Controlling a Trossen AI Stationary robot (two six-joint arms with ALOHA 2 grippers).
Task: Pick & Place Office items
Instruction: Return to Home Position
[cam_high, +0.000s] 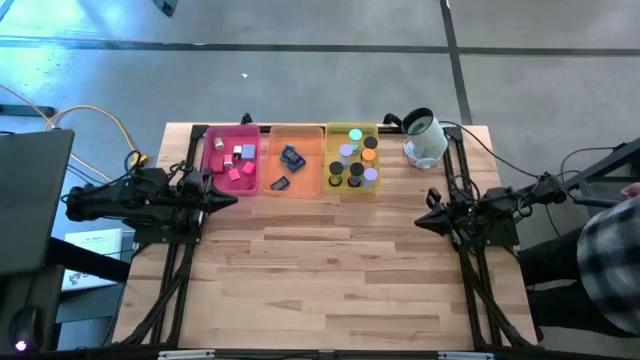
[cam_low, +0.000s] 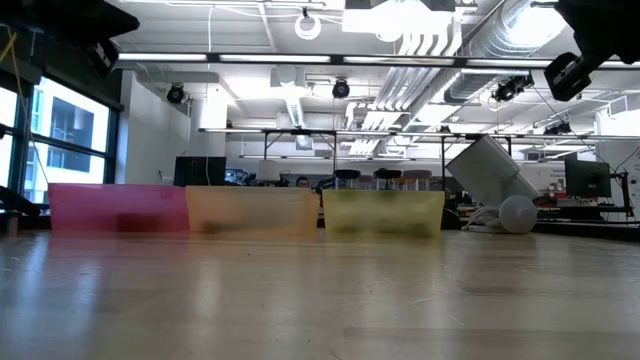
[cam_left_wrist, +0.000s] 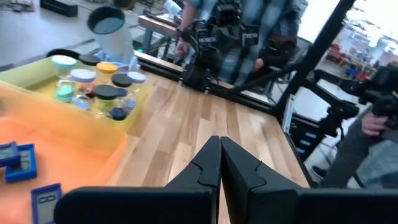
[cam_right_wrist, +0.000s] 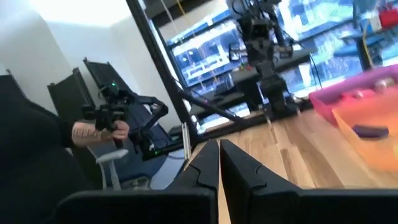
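Robot's left arm (cam_high: 120, 200) folded low at its own side, left gripper (cam_high: 228, 200) pointing inward, fingers pressed together, right arm (cam_high: 505, 205) mirrored opposite, right gripper (cam_high: 422, 221) pointing inward, fingers likewise closed

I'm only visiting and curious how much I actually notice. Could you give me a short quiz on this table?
1. True or false: the short cylinders stand in the yellow tray.
2. The flat dark blue rectangles lie in: A the yellow tray, B the orange tray, C neither.
3. Are the fingers of the left gripper and the right gripper open or shut?
Key: 1 true; 2 B; 3 shut.
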